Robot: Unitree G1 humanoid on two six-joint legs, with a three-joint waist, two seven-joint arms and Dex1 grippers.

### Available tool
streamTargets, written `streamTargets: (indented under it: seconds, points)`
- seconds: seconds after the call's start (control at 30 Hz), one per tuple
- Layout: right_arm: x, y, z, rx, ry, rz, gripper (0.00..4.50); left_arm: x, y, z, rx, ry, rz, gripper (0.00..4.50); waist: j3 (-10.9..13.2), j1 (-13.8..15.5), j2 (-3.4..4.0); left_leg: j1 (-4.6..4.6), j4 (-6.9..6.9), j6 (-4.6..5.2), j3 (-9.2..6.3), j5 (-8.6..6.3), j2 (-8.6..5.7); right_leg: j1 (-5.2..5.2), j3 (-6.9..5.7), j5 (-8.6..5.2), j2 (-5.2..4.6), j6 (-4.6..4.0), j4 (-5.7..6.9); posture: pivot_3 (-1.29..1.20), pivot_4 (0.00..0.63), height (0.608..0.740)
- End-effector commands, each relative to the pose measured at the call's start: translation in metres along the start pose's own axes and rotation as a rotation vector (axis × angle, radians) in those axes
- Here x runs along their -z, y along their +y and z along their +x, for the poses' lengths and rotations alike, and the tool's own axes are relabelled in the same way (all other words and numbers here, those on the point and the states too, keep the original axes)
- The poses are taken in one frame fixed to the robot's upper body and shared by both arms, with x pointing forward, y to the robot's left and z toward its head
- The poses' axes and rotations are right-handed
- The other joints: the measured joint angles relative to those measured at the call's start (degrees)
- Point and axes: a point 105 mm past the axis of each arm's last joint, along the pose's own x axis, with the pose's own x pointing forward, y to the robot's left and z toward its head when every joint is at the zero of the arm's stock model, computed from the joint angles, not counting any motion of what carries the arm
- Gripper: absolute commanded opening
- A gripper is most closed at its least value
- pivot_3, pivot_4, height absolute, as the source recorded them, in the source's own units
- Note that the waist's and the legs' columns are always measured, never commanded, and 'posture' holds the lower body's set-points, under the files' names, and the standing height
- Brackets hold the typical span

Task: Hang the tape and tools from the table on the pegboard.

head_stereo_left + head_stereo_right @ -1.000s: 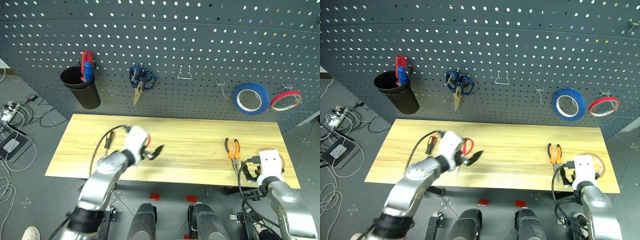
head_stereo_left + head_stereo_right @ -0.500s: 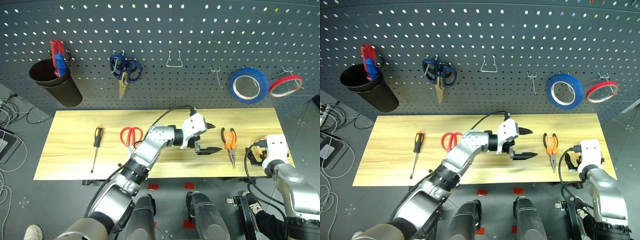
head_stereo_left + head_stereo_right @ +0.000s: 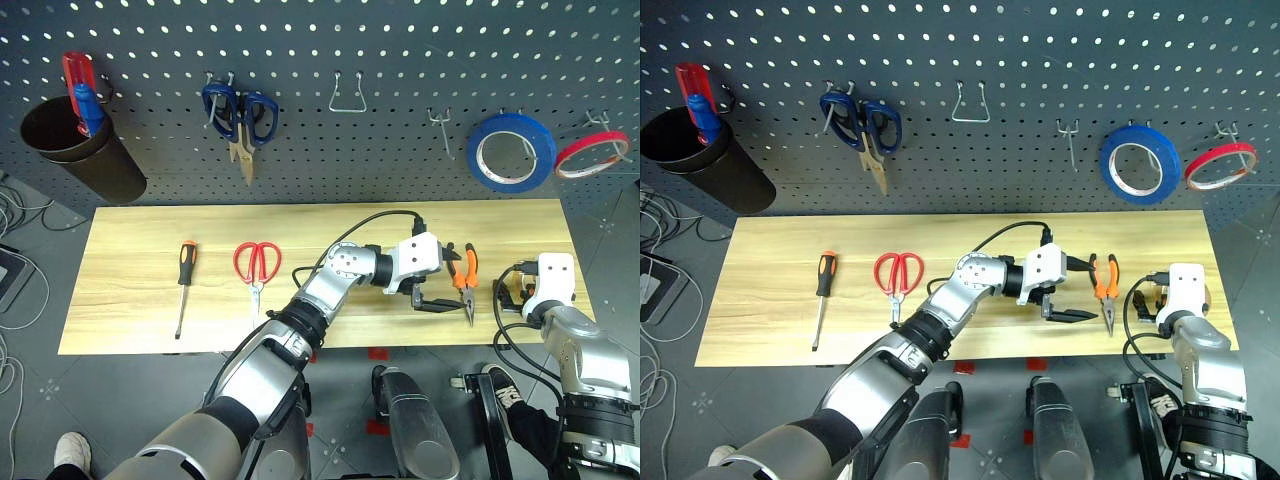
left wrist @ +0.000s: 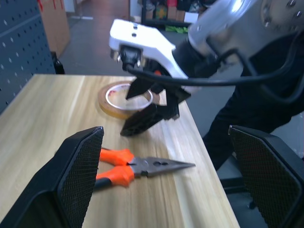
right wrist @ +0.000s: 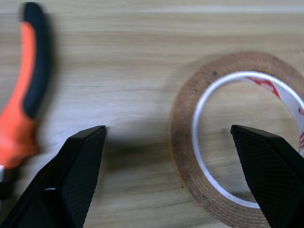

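On the light wood table [image 3: 140, 240] lie a screwdriver [image 3: 183, 287], red scissors [image 3: 257, 264] and orange-handled pliers [image 3: 462, 281]. My left gripper [image 3: 1085, 292] reaches across to the right, open, and the pliers [image 4: 133, 168] lie on the wood just ahead between its fingers. The tan tape [image 5: 183, 123] lies flat near the table's right end. My right gripper [image 5: 168, 142] is down at its near rim, open and empty, and the right gripper [image 4: 142, 107] stands in front of the tape [image 4: 124, 97]. The grey pegboard [image 3: 400, 50] stands behind.
Hanging on the pegboard are blue-handled scissors [image 3: 235, 105], a bare wire hook [image 3: 346, 95], a small hook [image 3: 440, 125], a blue roll [image 3: 512, 152] and a thin red roll [image 3: 592, 155]. A black bucket [image 3: 75, 155] holds red and blue handles.
My left arm swung right across the table, from near the scissors to beside the pliers. The right gripper edged forward and down to the tape. The head view tipped down. Both grippers stayed open.
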Motion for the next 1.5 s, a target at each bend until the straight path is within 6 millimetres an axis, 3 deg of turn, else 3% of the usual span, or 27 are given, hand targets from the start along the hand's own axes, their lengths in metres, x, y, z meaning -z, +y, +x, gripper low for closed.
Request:
streamTargets:
  seconds: [0.03, 0.17, 0.23, 0.43, 0.6, 0.63, 0.87, 1.03, 1.17, 1.4, 1.5]
  points:
    - [0.010, -0.008, 0.002, 0.030, 0.026, 0.054, 4.50, -0.007, -0.004, 0.006, 0.027, -0.034, 0.029, 4.46, 0.02, -0.05, 0.00, 0.01, 0.00, 0.00, 0.00, 0.00, 0.00, 0.00, 0.00, 0.00, 0.00, 0.01, 0.00, -0.09, 0.506, 0.740]
    - [0.016, -0.005, 0.004, 0.019, 0.052, 0.114, 4.50, -0.010, -0.005, 0.007, 0.034, -0.047, 0.030, 4.46, 0.04, -0.05, -0.02, 0.00, 0.00, -0.01, 0.01, 0.00, 0.00, 0.00, 0.00, 0.00, 0.00, 0.03, -0.01, -0.08, 0.503, 0.740]
    - [0.018, -0.005, 0.004, 0.017, 0.062, 0.141, 4.12, -0.012, -0.004, 0.008, 0.035, -0.052, 0.030, 4.50, 0.04, -0.05, -0.02, 0.01, 0.00, -0.01, 0.01, 0.01, 0.00, 0.00, 0.02, 0.01, 0.00, 0.04, -0.02, -0.08, 0.500, 0.740]
    - [0.018, -0.002, 0.005, 0.006, 0.069, 0.154, 2.32, -0.020, 0.000, 0.012, 0.032, -0.068, 0.040, 4.50, 0.04, -0.01, -0.02, 0.00, 0.00, -0.02, 0.02, 0.01, 0.00, 0.00, 0.02, 0.01, -0.01, 0.07, -0.03, -0.07, 0.488, 0.740]
    - [0.018, -0.002, 0.006, 0.016, 0.066, 0.144, 0.57, -0.020, -0.002, 0.012, 0.044, -0.074, 0.048, 4.50, 0.03, -0.01, -0.02, 0.01, -0.03, -0.10, 0.03, 0.05, 0.01, 0.00, 0.02, 0.01, 0.00, 0.10, -0.06, -0.08, 0.472, 0.740]
    - [0.018, -0.002, 0.006, 0.023, 0.065, 0.138, 0.45, -0.019, -0.003, 0.011, 0.045, -0.073, 0.048, 4.50, 0.03, -0.01, -0.02, 0.00, -0.03, -0.11, 0.02, 0.06, 0.01, 0.00, 0.01, 0.01, 0.00, 0.10, -0.06, -0.08, 0.470, 0.740]
    - [-0.005, 0.012, -0.009, 0.022, -0.079, -0.085, 0.45, -0.021, -0.001, -0.007, 0.043, -0.092, 0.022, 4.50, -0.02, -0.03, 0.06, -0.03, -0.11, -0.24, 0.04, 0.13, 0.01, -0.08, 0.02, -0.01, -0.01, 0.15, -0.07, -0.08, 0.417, 0.740]
    - [-0.034, 0.050, -0.042, -0.057, -0.276, -0.261, 0.45, -0.032, -0.002, -0.035, -0.014, -0.117, -0.048, 4.50, -0.18, -0.20, 0.31, -0.89, 0.09, -0.38, 0.08, 0.22, 0.04, -1.02, 0.04, 0.01, -0.01, 0.16, 0.30, -0.09, 0.372, 0.740]
    - [-0.047, 0.081, -0.074, -0.114, -0.454, -0.413, 0.45, -0.040, -0.005, -0.063, -0.116, -0.117, -0.121, 4.50, -0.44, -0.17, 0.41, -0.90, 0.05, -0.53, -0.02, 0.30, 0.08, -1.11, -0.06, 0.01, 0.02, 0.16, 0.42, -0.07, 0.316, 0.740]
    - [-0.038, 0.115, -0.121, -0.143, -0.767, -0.715, 0.45, -0.040, -0.005, -0.099, -0.348, -0.068, -0.197, 4.50, -4.16, 1.03, 0.42, -1.07, 0.11, -0.62, -0.06, 0.35, -0.05, -1.17, -0.12, 0.01, -0.14, 0.16, 0.32, -0.01, 0.235, 0.740]
    - [-0.038, 0.117, -0.126, -0.135, -0.862, -0.744, 0.45, -0.038, 0.002, -0.108, -0.435, -0.058, -0.209, 4.50, -5.58, 1.27, 0.14, -0.96, 0.08, -0.63, -0.12, 0.36, -0.04, -0.99, -0.17, 0.01, -0.13, 0.16, 0.13, 0.01, 0.225, 0.740]
